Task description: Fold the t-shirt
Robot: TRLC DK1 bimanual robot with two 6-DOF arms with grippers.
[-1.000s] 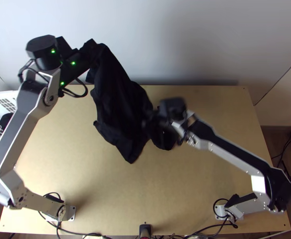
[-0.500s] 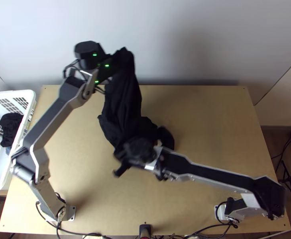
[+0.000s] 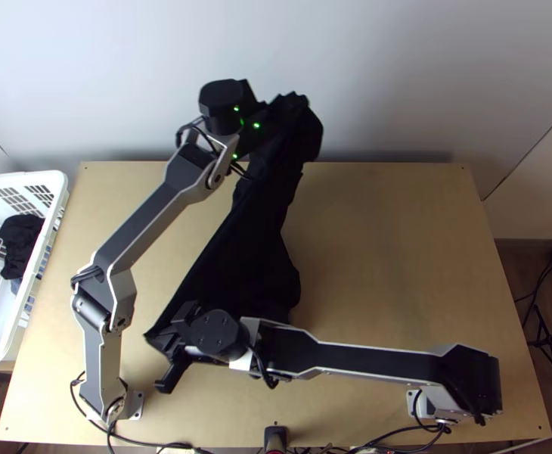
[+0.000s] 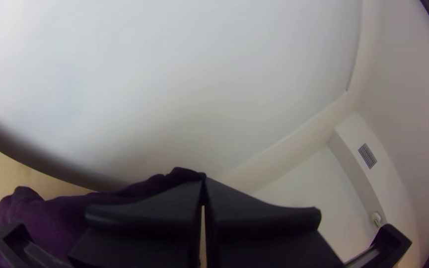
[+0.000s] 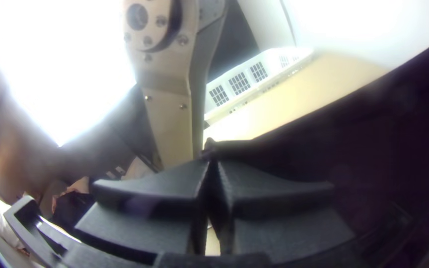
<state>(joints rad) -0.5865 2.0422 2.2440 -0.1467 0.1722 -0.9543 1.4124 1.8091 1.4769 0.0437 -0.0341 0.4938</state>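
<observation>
— From where looks the top view?
— From high over the six o'clock edge of the wooden table [image 3: 397, 257], steeply down.
— And the wrist views?
— Nearer. The left faces the wall [image 3: 397, 76] at twelve; the right faces nine, sharing the laundry basket [image 3: 58, 198] and left arm [image 3: 141, 227] with the top view. All three share the T-shirt [image 3: 246, 257].

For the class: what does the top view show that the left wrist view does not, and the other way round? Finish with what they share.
Top view: the white basket and the right gripper at the t-shirt's near end.

Left wrist view: a small slatted grille.

Both: the dark t-shirt, the left gripper, the wooden table and a pale wall.
</observation>
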